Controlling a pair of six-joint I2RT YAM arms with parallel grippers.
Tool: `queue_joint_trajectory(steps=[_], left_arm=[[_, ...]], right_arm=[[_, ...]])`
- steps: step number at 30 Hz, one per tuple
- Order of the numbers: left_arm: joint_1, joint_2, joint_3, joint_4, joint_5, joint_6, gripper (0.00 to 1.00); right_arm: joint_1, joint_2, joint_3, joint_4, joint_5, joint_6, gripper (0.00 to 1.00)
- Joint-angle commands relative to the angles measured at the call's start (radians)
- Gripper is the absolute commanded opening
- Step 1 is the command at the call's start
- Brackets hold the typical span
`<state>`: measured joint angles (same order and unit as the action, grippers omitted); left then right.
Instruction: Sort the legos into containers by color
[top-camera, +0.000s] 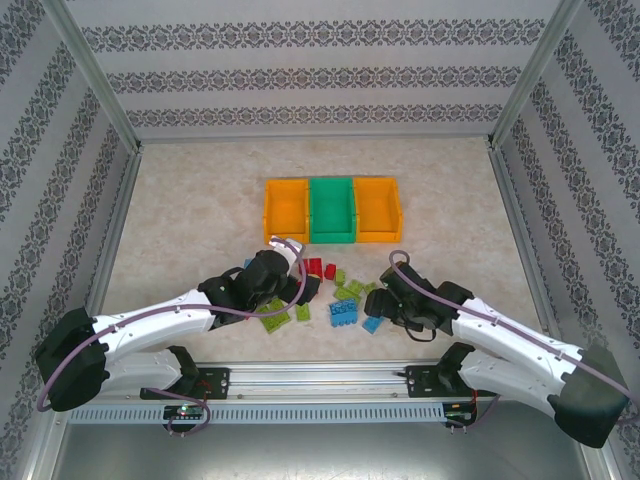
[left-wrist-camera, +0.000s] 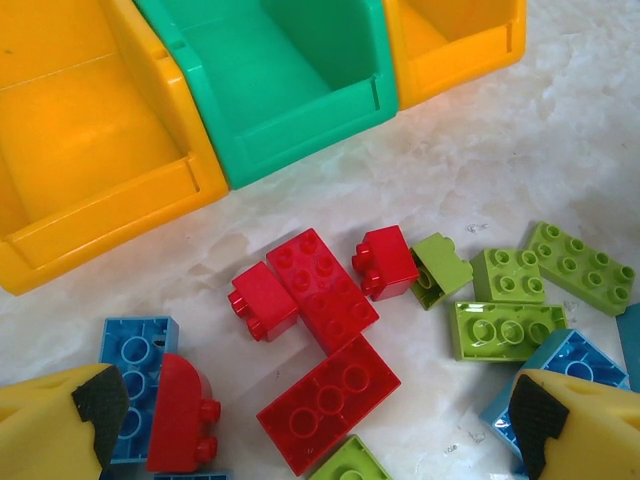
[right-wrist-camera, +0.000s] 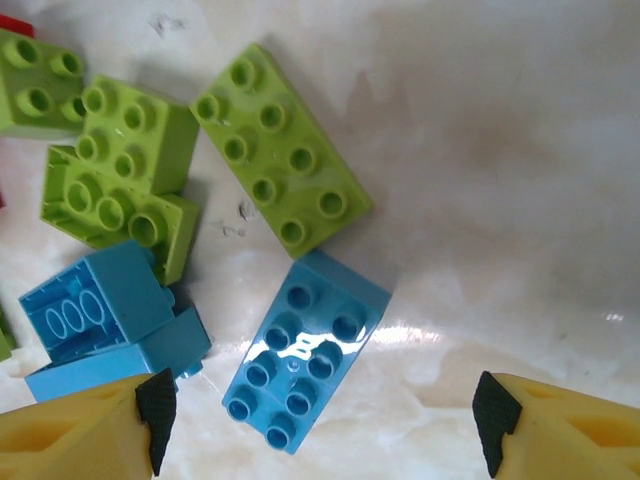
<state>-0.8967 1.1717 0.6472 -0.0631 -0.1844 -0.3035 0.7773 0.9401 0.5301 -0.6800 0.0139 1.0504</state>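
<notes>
The legos lie in a loose pile (top-camera: 335, 295) in front of the three containers: an orange bin (top-camera: 284, 208), a green bin (top-camera: 331, 208) and a second orange bin (top-camera: 377, 208). My left gripper (left-wrist-camera: 315, 415) hangs open over red bricks; a flat red brick (left-wrist-camera: 330, 400) lies between its fingers, untouched. A rounded red brick (left-wrist-camera: 180, 410) leans on a blue one (left-wrist-camera: 135, 360) by the left fingertip (left-wrist-camera: 100, 405). My right gripper (right-wrist-camera: 325, 420) is open above a blue studded brick (right-wrist-camera: 305, 350), with lime green bricks (right-wrist-camera: 280, 145) beyond it.
In the left wrist view the green bin (left-wrist-camera: 270, 80) and the orange bins (left-wrist-camera: 90, 140) either side show bare insides. Metal frame posts and patterned walls enclose the table (top-camera: 200, 200). A rail (top-camera: 320, 375) runs along the near edge.
</notes>
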Motion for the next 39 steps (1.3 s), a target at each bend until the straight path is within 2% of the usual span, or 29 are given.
queue_joint_trajectory(steps=[1,20,30,39], left_arm=[[-0.013,-0.012,-0.018,0.043,-0.012,0.047,0.99],[-0.014,-0.059,-0.090,0.105,-0.006,0.090,0.99],[-0.013,-0.112,-0.134,0.115,-0.031,0.092,0.99],[-0.012,-0.121,-0.135,0.111,-0.038,0.095,0.99]], right_arm=[[0.042,0.032,-0.017,-0.004,0.029,0.147,0.80],[0.057,0.252,0.054,0.069,0.040,0.210,0.75],[0.059,0.339,0.087,0.060,0.022,0.180,0.59],[0.060,0.356,0.083,0.038,0.035,0.163,0.35]])
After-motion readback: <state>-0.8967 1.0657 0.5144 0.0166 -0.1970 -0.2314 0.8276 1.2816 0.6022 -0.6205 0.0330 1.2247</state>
